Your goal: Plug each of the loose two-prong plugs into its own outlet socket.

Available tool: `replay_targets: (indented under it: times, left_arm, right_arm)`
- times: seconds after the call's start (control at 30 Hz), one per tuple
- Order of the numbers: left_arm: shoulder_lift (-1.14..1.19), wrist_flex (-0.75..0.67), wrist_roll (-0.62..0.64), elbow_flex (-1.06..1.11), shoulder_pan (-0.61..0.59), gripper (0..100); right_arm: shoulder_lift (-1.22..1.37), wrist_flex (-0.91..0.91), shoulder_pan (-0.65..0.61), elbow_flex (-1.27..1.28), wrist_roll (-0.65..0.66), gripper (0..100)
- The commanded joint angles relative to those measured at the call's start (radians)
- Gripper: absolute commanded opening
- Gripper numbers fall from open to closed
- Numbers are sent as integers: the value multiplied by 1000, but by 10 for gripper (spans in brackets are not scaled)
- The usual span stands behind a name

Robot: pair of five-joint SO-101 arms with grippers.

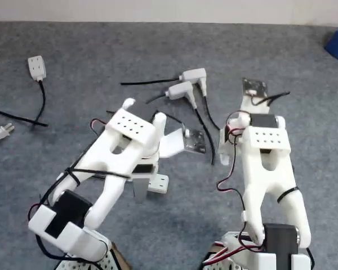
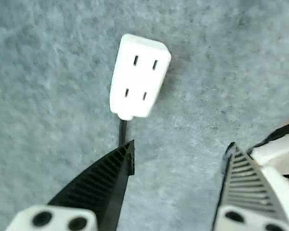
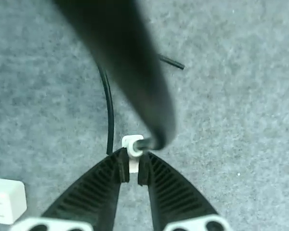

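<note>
Between the right gripper's (image 3: 133,161) jaws, clamped tight, sits a small white plug (image 3: 131,145), a blurred black cord (image 3: 130,72) rising from it. The left gripper's (image 2: 180,149) jaws stand wide apart just short of a white socket block (image 2: 139,79) lying flat on the grey bench (image 2: 48,120), slots up, cord end toward them.

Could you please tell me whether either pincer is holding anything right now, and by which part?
The right pincer is shut on a plug, gripping its white body. The left pincer is open, holding nothing, over an outlet socket.
</note>
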Motion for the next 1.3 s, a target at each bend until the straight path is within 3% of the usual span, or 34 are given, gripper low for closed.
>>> replay_targets:
  times: [0.0, 0.2, 0.43, 0.73, 0.87, 1.03, 1.27]
  left_arm:
    - [-1, -138, -74, 50, 7, 295]
    - [1, -344, -75, 179, 12, 295]
    - [1, -385, -71, 225, 19, 295]
    - [142, -511, -34, 240, 4, 295]
    - [205, -508, -29, 157, 1, 277]
    - [217, -408, -28, 27, 8, 88]
    - [220, -331, -34, -47, 7, 30]
  right_arm:
    - [-53, -25, 13, -7, 14, 5]
    - [-53, 96, -27, -179, 12, 5]
    - [-53, 269, -59, -398, 12, 5]
    - [-53, 292, -122, -364, -20, 5]
    - [-53, 292, -125, -363, -21, 5]
    - [-48, 295, -180, -358, -23, 5]
    - [-44, 291, -203, -337, -57, 5]
